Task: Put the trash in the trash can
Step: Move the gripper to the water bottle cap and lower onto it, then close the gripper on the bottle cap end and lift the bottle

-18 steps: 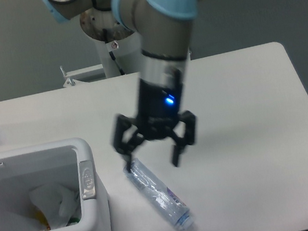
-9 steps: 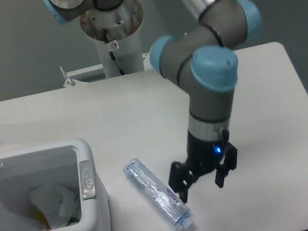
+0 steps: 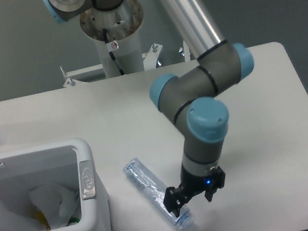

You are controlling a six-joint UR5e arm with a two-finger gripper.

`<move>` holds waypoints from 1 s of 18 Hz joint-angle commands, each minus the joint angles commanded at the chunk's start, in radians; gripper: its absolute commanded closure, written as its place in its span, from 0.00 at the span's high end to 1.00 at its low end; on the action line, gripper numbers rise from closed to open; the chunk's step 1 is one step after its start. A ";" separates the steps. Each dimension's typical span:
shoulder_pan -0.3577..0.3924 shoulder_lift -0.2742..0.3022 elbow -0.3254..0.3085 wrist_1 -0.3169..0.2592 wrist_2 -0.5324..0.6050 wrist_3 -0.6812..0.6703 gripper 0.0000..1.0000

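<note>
Since half a second ago the gripper (image 3: 192, 198) has come lower and a little left, so it now hangs just at the right side of the bottle (image 3: 156, 195), near its lower end; the bottle itself has not shifted. Only one view is given; in it the bottle lies slanted on the table (image 3: 259, 110) near the front edge, just right of the bin (image 3: 88, 181), not touching it; the fingers (image 3: 172, 200) look spread, with nothing between them, one dark finger close over the bottle's side. I judge the step is the grasp of the bottle; to do it well, the jaws should go across the narrow width, one finger on each side, low enough before closing, because crushed plastic can slip or roll away. Inside the bin something whitish lies; whether it is the wrapper I cannot tell. Hard to see: the cap end of the bottle is blurred, the far finger is partly behind the wrist, and the bin's lid is cut off at the left.
</note>
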State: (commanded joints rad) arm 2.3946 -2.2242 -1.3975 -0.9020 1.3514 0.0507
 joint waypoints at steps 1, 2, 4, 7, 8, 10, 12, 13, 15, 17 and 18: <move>-0.003 -0.012 0.002 0.002 0.006 -0.005 1.00; -0.008 -0.023 0.005 0.000 0.026 -0.008 1.00; -0.035 -0.037 0.006 0.002 0.052 -0.011 1.00; -0.037 -0.051 0.008 0.002 0.057 -0.015 1.00; -0.037 -0.052 0.006 0.002 0.066 -0.022 1.00; -0.040 -0.061 0.006 0.000 0.078 -0.023 1.00; -0.040 -0.065 0.002 0.000 0.084 -0.023 1.00; -0.040 -0.068 0.000 0.000 0.087 -0.023 1.00; -0.041 -0.074 0.000 0.000 0.104 -0.023 1.00; -0.058 -0.083 0.002 0.002 0.120 -0.023 1.00; -0.060 -0.083 0.002 0.000 0.121 -0.023 1.00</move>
State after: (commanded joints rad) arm 2.3347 -2.3071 -1.3959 -0.9020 1.4726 0.0276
